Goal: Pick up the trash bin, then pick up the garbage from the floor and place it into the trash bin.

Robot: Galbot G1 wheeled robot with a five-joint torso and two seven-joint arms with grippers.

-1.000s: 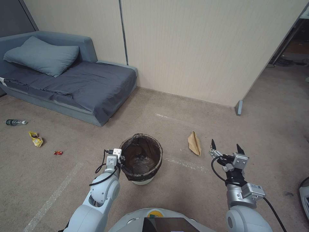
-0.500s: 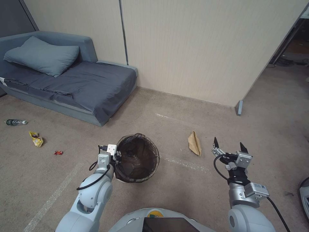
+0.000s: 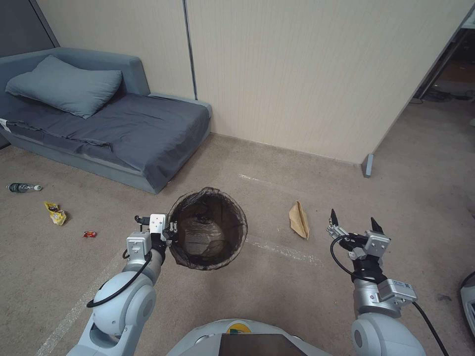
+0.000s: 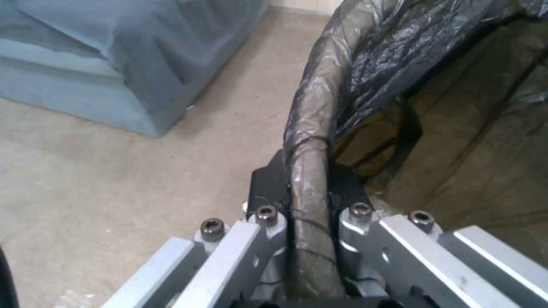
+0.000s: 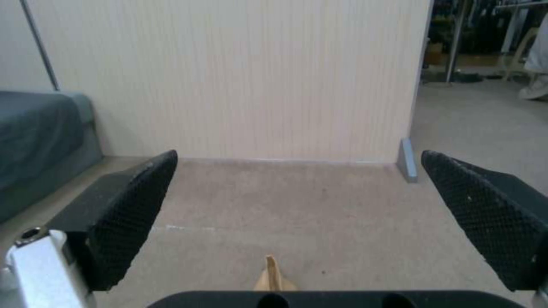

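room: beige carpet floor [image 3: 277, 277], panelled cream wall [image 3: 297, 74] behind, grey-blue sofa bed [image 3: 123, 128] with a pillow [image 3: 64, 89] at the far left.

item, trash bin [image 3: 208, 230]: white bucket lined with a dark crinkled bag, seen almost straight down its mouth in the head view, apparently raised off the floor and tilted toward the robot, though its base was hidden. held at its left rim.

item, left gripper [image 3: 169, 232]: jaws closed down on the bag-wrapped rim; the left wrist view showed one finger [image 4: 268, 188] outside the rim and the other inside, the rolled bag edge pinched between them.

item, right gripper [image 3: 355, 223]: spread wide, nothing between its pads [image 5: 137, 205], hovering above the carpet just right of the tan paper bag [image 3: 299, 220], apart from it.

item, garbage, remaining on floor: the paper bag to the bin's right; yellow snack wrapper [image 3: 55, 213], small red wrapper [image 3: 89, 234] and bottle [image 3: 22, 187] well apart to the far left, near the sofa bed.

risk, judged: the bin hung from a single pinch on one side of a slippery liner. the bag could slide on the plastic, or the bin swing and tip further, spilling whatever lay inside. a hurried drive or turn would cause it.
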